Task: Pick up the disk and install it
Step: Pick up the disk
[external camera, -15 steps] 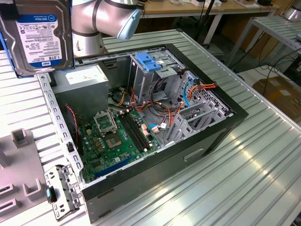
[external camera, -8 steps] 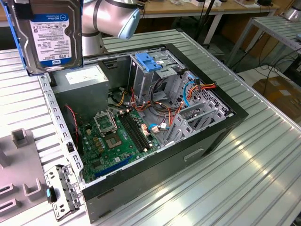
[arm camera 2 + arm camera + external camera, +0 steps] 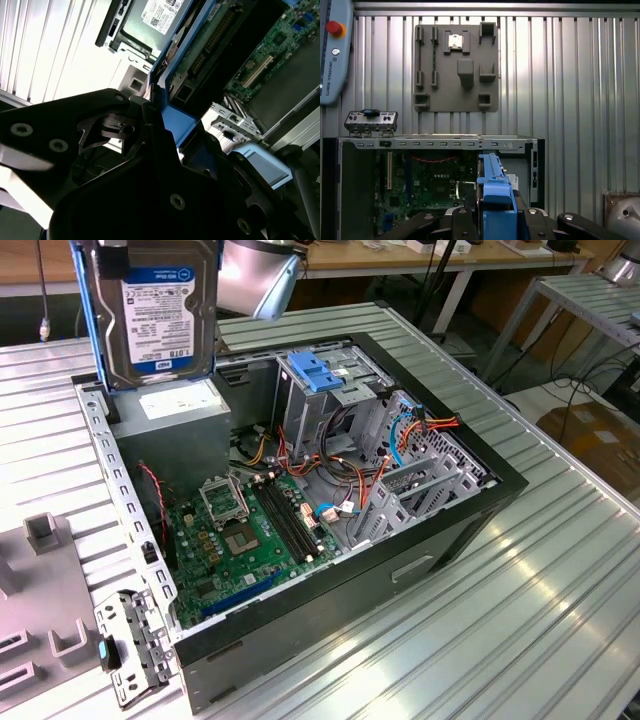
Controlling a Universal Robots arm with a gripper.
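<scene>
Upper left of the exterior view: disk [image 3: 160,310] hangs on edge, label out, above the power supply [image 3: 180,405] corner of the case [image 3: 480,475], well apart from the blue-topped bay [image 3: 315,370]. Lower centre of the first wrist view: gripper [image 3: 495,220] is clamped across the disk at its blue rails [image 3: 490,170]. Judgement: the carry wants a firm, square hold, with the disk kept clear of the case wall and the loose cables [image 3: 345,465], and the rails lined true with the bay's slot.
</scene>
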